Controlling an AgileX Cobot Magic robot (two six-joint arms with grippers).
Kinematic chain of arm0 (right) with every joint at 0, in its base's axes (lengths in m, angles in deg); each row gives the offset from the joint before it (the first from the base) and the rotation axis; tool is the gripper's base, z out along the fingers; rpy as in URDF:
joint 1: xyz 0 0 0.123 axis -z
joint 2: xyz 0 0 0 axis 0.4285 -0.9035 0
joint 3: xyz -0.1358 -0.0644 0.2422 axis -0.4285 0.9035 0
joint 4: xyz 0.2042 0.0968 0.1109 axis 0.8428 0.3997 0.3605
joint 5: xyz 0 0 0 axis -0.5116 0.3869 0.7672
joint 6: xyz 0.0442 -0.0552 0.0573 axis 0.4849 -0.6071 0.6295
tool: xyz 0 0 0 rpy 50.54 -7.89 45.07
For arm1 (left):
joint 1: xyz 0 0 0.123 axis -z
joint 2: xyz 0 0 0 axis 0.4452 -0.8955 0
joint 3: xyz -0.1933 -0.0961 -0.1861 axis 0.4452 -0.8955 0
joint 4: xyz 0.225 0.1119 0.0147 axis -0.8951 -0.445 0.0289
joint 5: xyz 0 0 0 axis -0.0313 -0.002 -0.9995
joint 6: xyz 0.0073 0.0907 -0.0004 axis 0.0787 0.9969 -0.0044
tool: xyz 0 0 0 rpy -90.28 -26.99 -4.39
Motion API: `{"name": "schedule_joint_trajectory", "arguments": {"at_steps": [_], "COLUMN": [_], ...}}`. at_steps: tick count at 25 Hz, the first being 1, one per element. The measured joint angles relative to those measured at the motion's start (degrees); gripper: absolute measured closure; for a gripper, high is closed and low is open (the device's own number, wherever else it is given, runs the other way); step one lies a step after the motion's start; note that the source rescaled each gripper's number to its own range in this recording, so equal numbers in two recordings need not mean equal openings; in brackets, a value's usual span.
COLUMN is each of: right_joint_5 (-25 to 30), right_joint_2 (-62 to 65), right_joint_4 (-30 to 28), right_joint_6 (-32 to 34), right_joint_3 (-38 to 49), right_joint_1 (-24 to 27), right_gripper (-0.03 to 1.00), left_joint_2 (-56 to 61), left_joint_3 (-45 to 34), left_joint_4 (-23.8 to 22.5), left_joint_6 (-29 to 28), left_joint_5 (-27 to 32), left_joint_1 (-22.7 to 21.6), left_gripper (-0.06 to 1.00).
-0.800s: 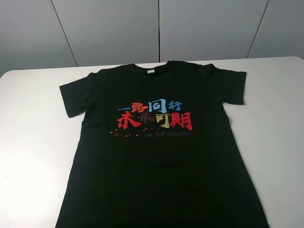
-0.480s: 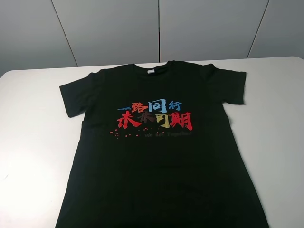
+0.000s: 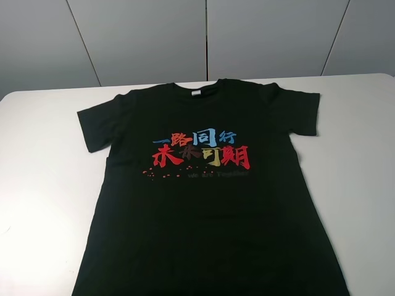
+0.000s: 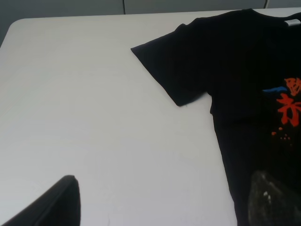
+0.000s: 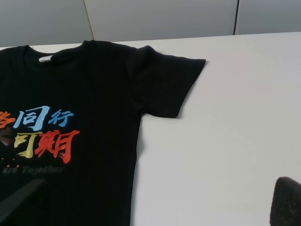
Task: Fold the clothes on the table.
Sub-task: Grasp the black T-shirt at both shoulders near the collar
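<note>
The black T-shirt lies flat and face up on the white table, collar at the far side with its white neck label. Coloured characters cross the chest. Both sleeves are spread out. No gripper shows in the exterior high view. In the left wrist view my left gripper is open and empty above the table beside the shirt's sleeve. In the right wrist view my right gripper is open and empty near the shirt's other sleeve. The shirt's hem is cut off by the frame.
Bare white tabletop lies on both sides of the shirt. A grey panelled wall stands behind the table's far edge. The table's rounded far-left corner shows in the left wrist view.
</note>
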Motion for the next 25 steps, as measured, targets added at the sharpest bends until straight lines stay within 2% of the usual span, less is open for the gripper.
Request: {"name": "schedule_joint_trajectory", "arguments": {"at_steps": [25], "right_joint_5": [0.0], "right_joint_2": [0.0], "right_joint_4": [1.3], "right_joint_6": [0.0], "right_joint_3": [0.0], "right_joint_1": [0.0], "right_gripper": [-0.03], "left_joint_2": [0.0], "left_joint_3": [0.0], "left_joint_4": [0.0], "left_joint_6": [0.0], "left_joint_5": [0.0], "left_joint_1": [0.0], "left_gripper": [0.0]}}
